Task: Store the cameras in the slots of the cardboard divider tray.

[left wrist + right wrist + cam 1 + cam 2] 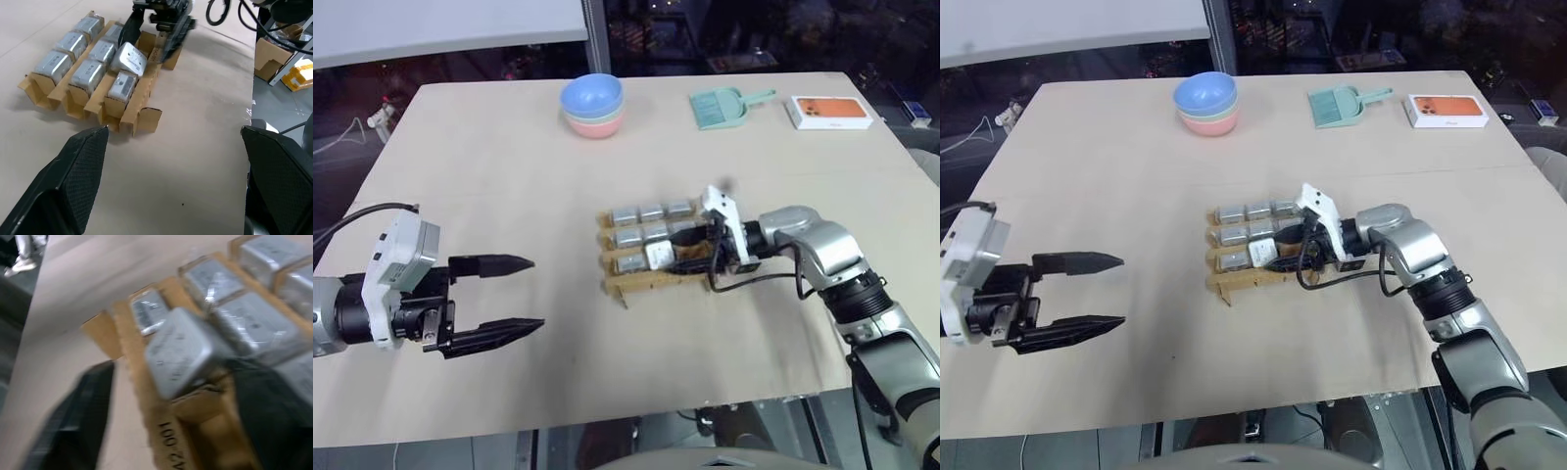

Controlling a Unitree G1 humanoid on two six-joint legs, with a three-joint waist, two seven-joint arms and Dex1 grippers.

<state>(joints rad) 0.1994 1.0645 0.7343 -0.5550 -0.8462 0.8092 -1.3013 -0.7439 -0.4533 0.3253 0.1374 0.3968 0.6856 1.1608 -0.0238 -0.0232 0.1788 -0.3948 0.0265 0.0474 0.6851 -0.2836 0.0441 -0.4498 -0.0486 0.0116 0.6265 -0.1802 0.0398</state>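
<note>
cameras (128, 58): eight, all in cardboard divider tray (636, 281) mid-desk (509, 176), one tilted in near row | right hand (690, 247): level at tray, fingers straddling tilted camera, grip unclear | left hand (509, 294): wide open, empty, well apart

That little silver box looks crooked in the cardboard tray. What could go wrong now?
The tilted camera sits askew on the tray, not down in a slot; it might jam on the cardboard or tip out. The right gripper straddles it at the tray's edge, so pushing or pulling away could drag the light tray across the table.
</note>
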